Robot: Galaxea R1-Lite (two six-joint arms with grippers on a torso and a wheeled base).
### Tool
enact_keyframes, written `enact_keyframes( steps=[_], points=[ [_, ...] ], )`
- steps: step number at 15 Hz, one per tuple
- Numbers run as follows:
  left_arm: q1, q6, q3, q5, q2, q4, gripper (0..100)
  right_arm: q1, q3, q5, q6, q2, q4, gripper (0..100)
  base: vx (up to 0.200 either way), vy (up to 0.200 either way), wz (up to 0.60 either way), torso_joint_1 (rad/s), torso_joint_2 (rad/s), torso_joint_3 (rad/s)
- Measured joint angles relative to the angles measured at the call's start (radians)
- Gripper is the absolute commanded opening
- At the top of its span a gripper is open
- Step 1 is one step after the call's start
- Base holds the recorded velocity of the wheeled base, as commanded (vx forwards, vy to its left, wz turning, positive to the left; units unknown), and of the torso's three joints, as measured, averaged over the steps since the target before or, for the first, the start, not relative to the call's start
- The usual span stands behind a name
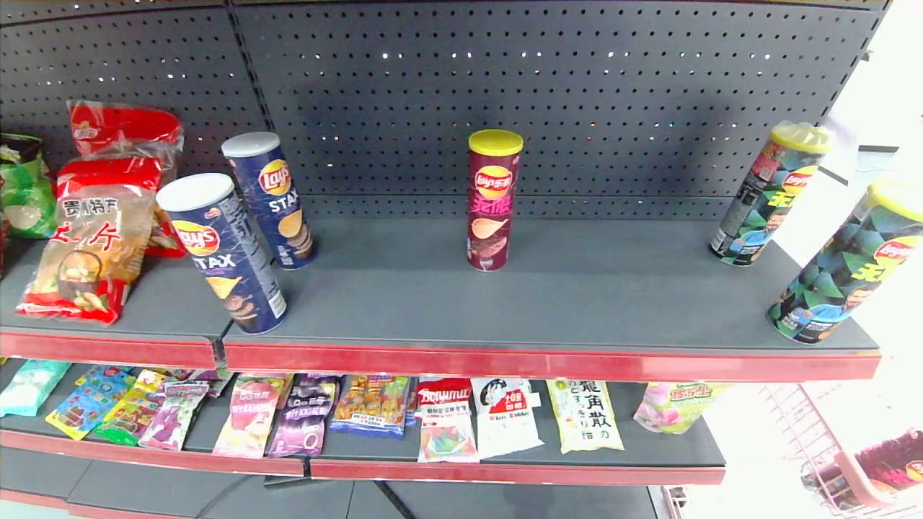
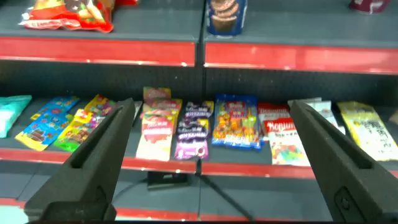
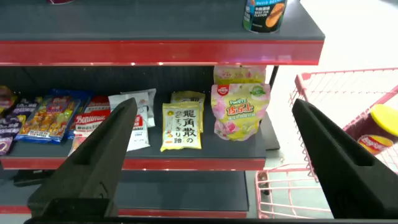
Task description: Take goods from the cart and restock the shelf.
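The left tool [image 2: 211, 104] stood released, its two dark fingers [image 2: 93, 162] spread wide with nothing between them, facing the lower board of the shelf [image 1: 548, 364]. The right tool [image 3: 212, 104] was likewise released and held nothing, before the same lower board near the shelf's end.

In the head view the pink wire cart [image 1: 854, 472] sat at 4 o'clock, just past the shelf's right end. In the right wrist view a yellow-lidded can [image 3: 380, 127] lay inside it.

On the upper board a front blue can [image 1: 223, 252] stood at 9 o'clock with a rear blue can [image 1: 270, 198] just behind it. A maroon can [image 1: 493, 202] stood upright at the centre. A patterned can [image 1: 768, 194] and a nearer patterned can [image 1: 844, 267] stood at 3 o'clock. Red snack bags [image 1: 86, 231] leaned at the far 9 o'clock edge. Flat candy packets [image 1: 375, 407] lay in a row on the lower board at 6 o'clock.
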Motion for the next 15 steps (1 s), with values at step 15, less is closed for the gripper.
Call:
enact_keyframes(
  steps=[15],
  points=[
    [0.0,0.0,0.0,-0.001,0.0,0.0,100,0.002,0.0,0.007,0.0,0.0,-0.001,100,0.0,-0.16,-0.04,0.005,0.0,0.002]
  ],
)
